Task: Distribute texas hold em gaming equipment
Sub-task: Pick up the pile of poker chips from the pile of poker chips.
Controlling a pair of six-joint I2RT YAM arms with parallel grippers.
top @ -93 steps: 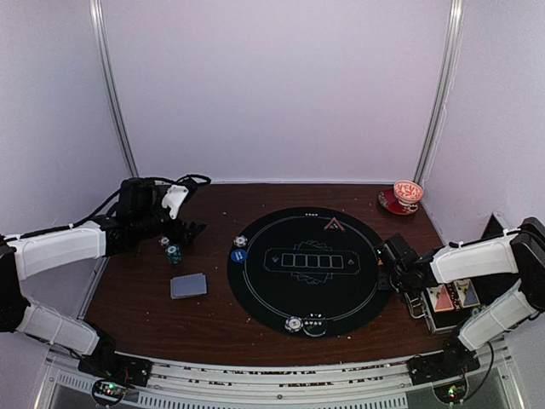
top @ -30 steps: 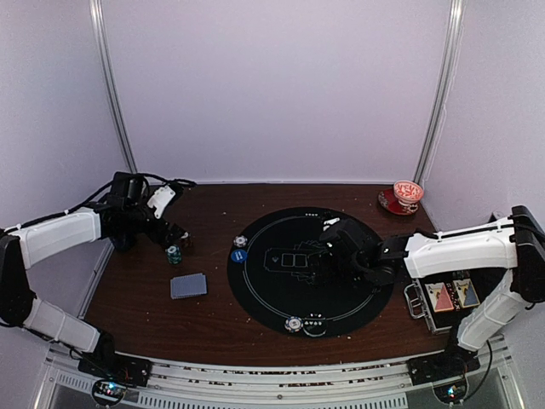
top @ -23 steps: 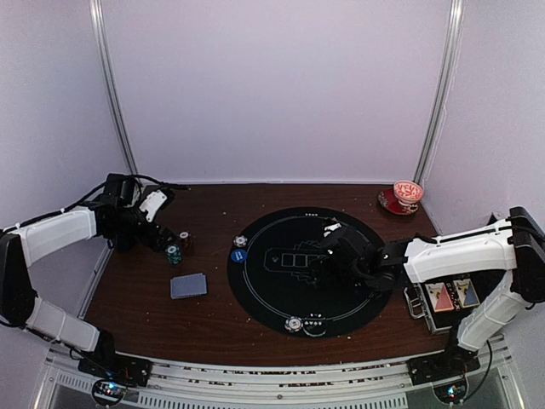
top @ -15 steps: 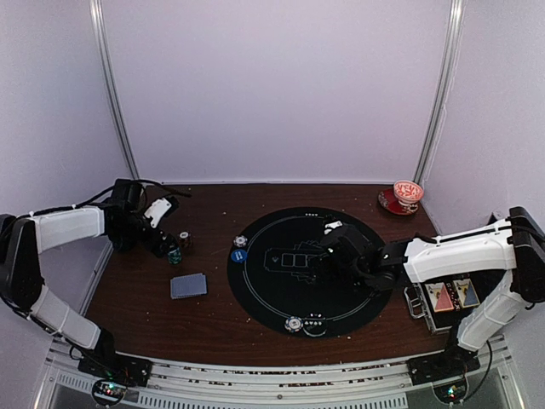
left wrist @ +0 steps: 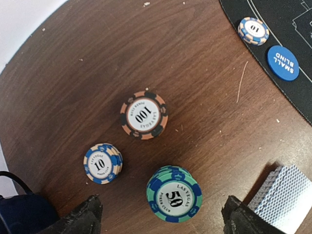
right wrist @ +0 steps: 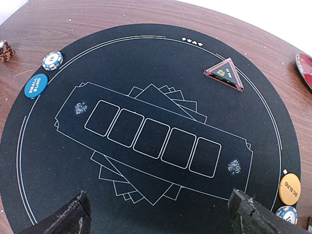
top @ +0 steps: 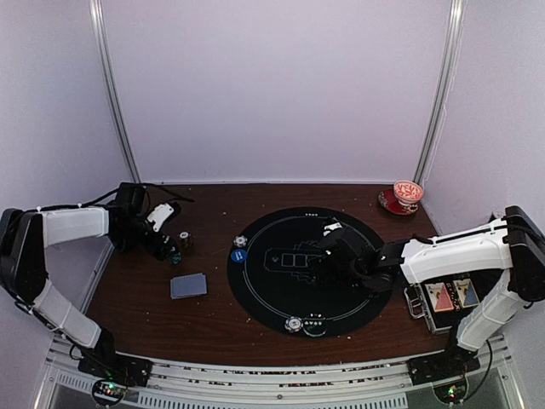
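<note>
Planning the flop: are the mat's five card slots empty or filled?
Empty: in the right wrist view all five outlined slots on the mat are bare, nothing lying in them.

Soft, even light with a faint lilac cast fills the overhead view. The pale walls (top: 272, 85) are bright, while the dark brown wooden counter (top: 213, 319) stays dim. The round black felt mat (top: 281, 298) swallows detail, and the picture is coarse and slightly soft.

From the left wrist, the teal-and-blue striped chip stack marked 50 (left wrist: 174, 194) is sharp, its print legible, with a short soft shadow. A mild sheen lies on the wood. The black fingertips (left wrist: 80, 217) of the left tool (left wrist: 161, 226) are dark and blurred at the bottom edge.

From the right wrist, the mat's white lines are crisp.
</note>
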